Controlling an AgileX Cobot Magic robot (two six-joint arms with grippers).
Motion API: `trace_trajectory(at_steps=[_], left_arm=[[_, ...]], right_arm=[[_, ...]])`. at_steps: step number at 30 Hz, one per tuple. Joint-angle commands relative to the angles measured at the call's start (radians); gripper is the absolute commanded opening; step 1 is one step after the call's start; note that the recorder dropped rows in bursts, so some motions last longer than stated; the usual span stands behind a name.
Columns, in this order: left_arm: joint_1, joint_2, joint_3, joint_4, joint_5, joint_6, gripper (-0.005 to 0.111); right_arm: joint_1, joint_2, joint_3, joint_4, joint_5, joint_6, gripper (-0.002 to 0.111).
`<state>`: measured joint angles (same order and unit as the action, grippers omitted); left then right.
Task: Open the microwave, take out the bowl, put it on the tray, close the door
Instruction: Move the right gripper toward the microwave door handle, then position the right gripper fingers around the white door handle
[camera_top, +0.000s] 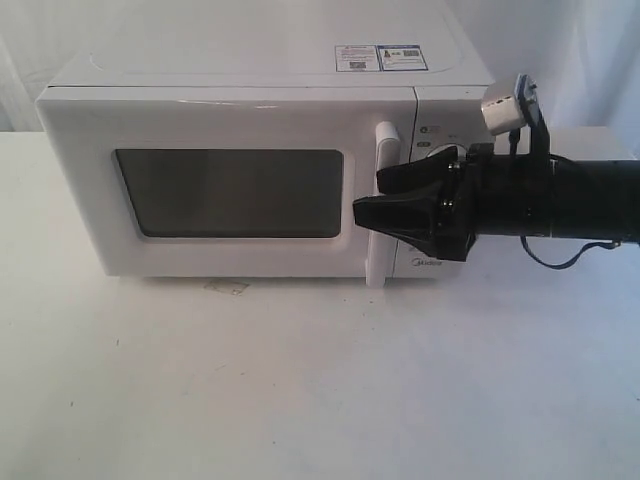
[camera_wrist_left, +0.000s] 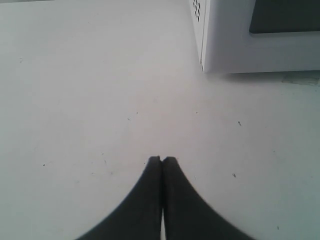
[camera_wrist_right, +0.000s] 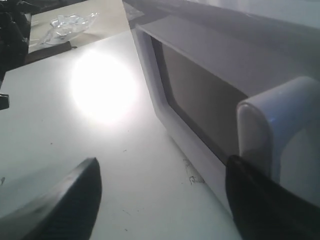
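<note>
The plain white desk (camera_top: 300, 400) fills the lower half of the exterior frame, bare apart from small marks. In the left wrist view the left pincer (camera_wrist_left: 161, 160) hangs over this surface with its two black tapered fingers (camera_wrist_left: 150, 190) pressed together, closed on nothing; a lower corner of the oven shows beyond it.

Further back, at the right middle of the exterior frame, the right arm reaches in level from the right edge. Its black right pincer (camera_top: 372, 196) stands partly open and empty, its tips overlapping the upright white bar handle (camera_top: 378, 270). The right wrist view shows that right pincer (camera_wrist_right: 162, 165) spread over the desk, with the handle (camera_wrist_right: 265, 130) close by one finger; whether they touch cannot be told.

Behind it, across the upper centre of the frame, sits the boxy white microwave (camera_top: 200, 65). Its white door (camera_top: 230, 125) is shut flush, and the dark rounded-rectangle window (camera_top: 230, 192) shows nothing of the inside. The control panel (camera_top: 440, 115) is largely hidden by the arm. Printed stickers (camera_top: 380, 57) lie at the top's far right.
</note>
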<state>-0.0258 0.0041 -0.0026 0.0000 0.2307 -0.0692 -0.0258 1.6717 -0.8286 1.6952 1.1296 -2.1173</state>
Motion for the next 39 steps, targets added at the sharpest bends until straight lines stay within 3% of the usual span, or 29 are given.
trace_trajectory(at_steps=[1, 11, 20, 23, 27, 35, 39], left_arm=[[0.002, -0.004, 0.003, 0.000, 0.002, -0.001, 0.000], [0.002, -0.004, 0.003, 0.000, 0.002, -0.001, 0.000], [0.002, -0.004, 0.003, 0.000, 0.002, -0.001, 0.000], [0.002, -0.004, 0.003, 0.000, 0.002, -0.001, 0.000], [0.002, -0.004, 0.003, 0.000, 0.002, -0.001, 0.000], [0.002, -0.004, 0.003, 0.000, 0.002, -0.001, 0.000], [0.002, -0.004, 0.003, 0.000, 0.002, -0.001, 0.000]], right_arm=[[-0.004, 0.029, -0.018, 0.049, 0.001, -0.019, 0.066], [0.026, 0.034, -0.052, 0.049, 0.058, -0.019, 0.055], [0.026, 0.034, -0.067, 0.049, 0.052, -0.019, 0.054], [0.020, 0.034, -0.067, 0.049, 0.091, -0.019, 0.058], [0.011, 0.034, -0.067, 0.031, 0.091, -0.019, 0.070], [-0.001, 0.034, -0.065, -0.166, 0.080, 0.042, 0.070], [-0.001, 0.034, -0.065, -0.212, 0.091, 0.033, 0.058]])
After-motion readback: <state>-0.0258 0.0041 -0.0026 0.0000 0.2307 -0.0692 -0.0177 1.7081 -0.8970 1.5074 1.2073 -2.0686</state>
